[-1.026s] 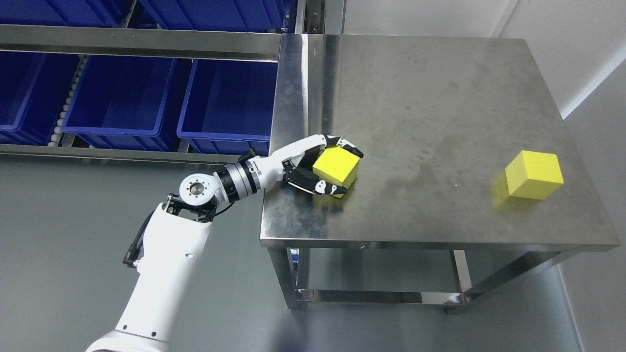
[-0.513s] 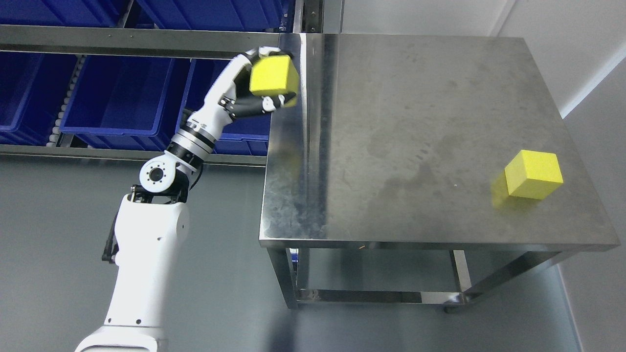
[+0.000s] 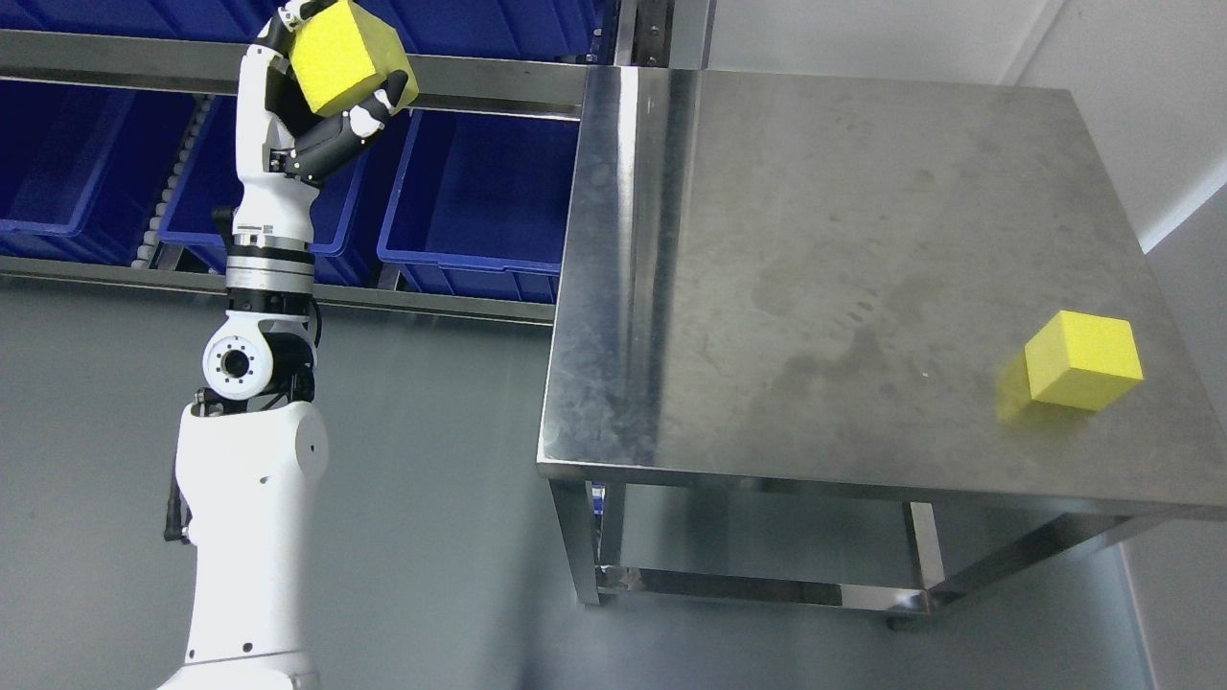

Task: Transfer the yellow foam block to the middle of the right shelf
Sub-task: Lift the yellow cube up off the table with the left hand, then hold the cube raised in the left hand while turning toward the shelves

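Overhead, left hand (image 3: pixel 312 105) fingers (image 3: pixel 369 113) wrapped tight around the yellow foam block (image 3: pixel 350 53), before blue bins (image 3: pixel 479 206).

Yellow foam block (image 3: pixel 343 53) tilted, raised before shelf (image 3: pixel 479 81).

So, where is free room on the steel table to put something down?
Nearly all of the steel table is bare. Only one yellow foam block sits by its right edge. The left hand holds the other yellow block up at the blue bins.

steel table (image 3: pixel 844 287), blue bins (image 3: pixel 479 211), grey floor (image 3: pixel 431 527)
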